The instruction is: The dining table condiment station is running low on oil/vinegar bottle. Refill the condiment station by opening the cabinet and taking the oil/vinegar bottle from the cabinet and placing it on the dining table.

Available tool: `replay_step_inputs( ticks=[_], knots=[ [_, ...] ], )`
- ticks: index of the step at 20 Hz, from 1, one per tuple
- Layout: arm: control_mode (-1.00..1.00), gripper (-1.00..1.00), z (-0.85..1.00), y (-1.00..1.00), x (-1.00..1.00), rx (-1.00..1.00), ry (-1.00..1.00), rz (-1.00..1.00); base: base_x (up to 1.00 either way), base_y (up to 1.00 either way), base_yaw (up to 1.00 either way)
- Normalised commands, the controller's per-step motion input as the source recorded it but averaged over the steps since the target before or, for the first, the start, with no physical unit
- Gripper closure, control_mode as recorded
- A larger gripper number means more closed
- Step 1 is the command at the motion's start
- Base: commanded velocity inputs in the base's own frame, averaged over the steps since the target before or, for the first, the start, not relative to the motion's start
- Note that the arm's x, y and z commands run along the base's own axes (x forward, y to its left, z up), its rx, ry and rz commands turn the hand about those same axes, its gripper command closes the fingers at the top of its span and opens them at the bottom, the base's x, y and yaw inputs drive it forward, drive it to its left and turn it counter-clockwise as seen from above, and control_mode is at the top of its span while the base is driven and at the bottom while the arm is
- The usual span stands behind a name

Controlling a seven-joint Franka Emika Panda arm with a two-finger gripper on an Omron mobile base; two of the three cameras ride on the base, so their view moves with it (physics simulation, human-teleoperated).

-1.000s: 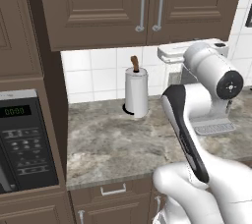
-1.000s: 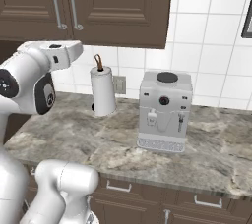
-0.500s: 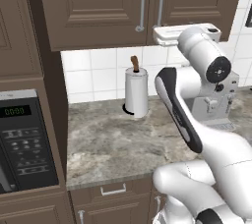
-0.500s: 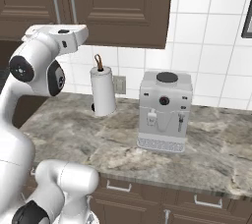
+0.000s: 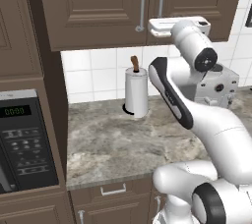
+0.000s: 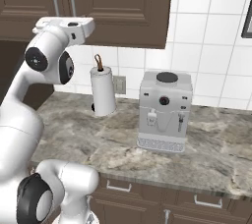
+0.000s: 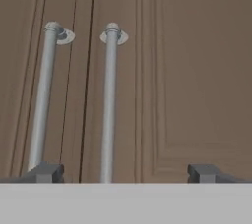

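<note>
— Where is the arm reaching?

— It is rising from the base, bending over the stone desk (image 5: 108, 139) and lifting its hand to the lower edge of the cabinet (image 5: 98, 7). The pincer (image 7: 123, 171) is facing the two closed doors, its tips spread wide and released, gripping nothing; the right-hand bar handle (image 7: 109, 105) is standing between the tips, the left-hand handle (image 7: 43, 95) just above the left tip.

— And the bottle?

— Nothing of it is showing; the cabinet doors are sitting shut. Beyond the arm, a white paper-towel roll (image 5: 136, 92) is standing upright against the tiled wall, with a coffee machine (image 6: 164, 111) beside it on the desk.
</note>
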Motion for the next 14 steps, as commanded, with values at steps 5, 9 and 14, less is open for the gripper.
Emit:
replay_step_inputs(
  ticks=[5,9,14],
  knots=[
    [-1.00,-1.00,0.01,0.03,0.62,0.00,0.00,0.00,0.00,0.00,0.00],
    [-1.00,-1.00,0.01,0.00,0.62,0.01,-0.01,0.00,0.00,0.00,0.00],
    [-1.00,-1.00,0.00,0.00,0.59,0.01,0.00,0.00,0.00,0.00,0.00]
  ],
)
